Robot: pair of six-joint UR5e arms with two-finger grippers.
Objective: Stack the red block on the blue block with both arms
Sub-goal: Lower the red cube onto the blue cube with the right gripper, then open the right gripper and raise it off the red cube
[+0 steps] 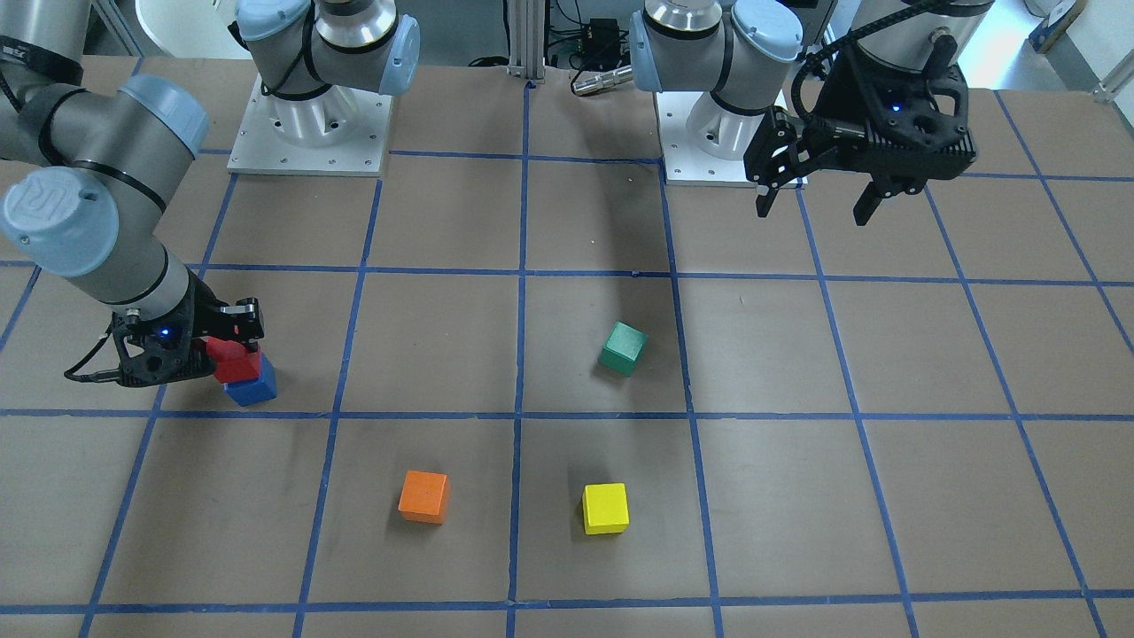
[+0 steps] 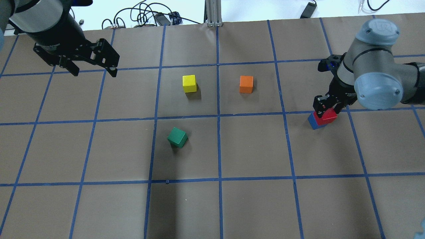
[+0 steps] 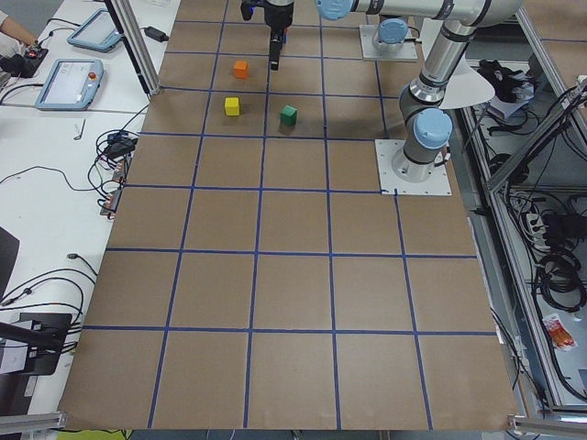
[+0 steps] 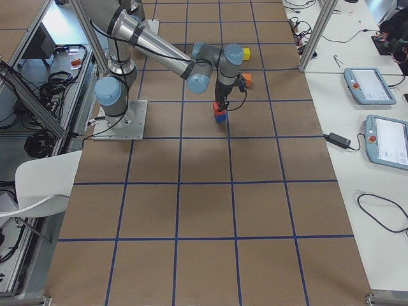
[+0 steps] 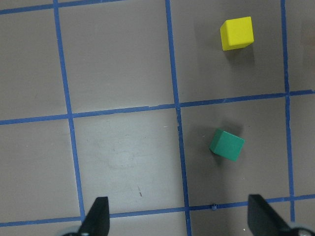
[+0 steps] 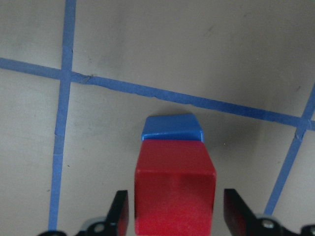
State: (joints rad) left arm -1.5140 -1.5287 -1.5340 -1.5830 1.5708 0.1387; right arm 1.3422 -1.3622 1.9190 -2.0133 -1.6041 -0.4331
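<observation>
My right tool [image 6: 176,212] straddles the red block [image 1: 237,365], released, with a sliver of gap on each side. That block sits on the blue block [image 1: 252,389] on the tabletop [image 1: 443,354]. My left tool [image 1: 813,215] hangs spread wide, well apart.

Upper block [image 2: 328,117] sits on lower block [image 2: 311,121] at R side of table [image 2: 252,205]; mid-table, first cube [image 2: 189,83] is L of second cube [image 2: 246,84]; third cube [image 2: 177,137] nearer robot [image 1: 726,115].

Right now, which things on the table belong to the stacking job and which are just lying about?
Job: red block, on blue block; right gripper straddling the red block; left gripper, raised, empty.
Lying about: green block, yellow block, orange block.
</observation>
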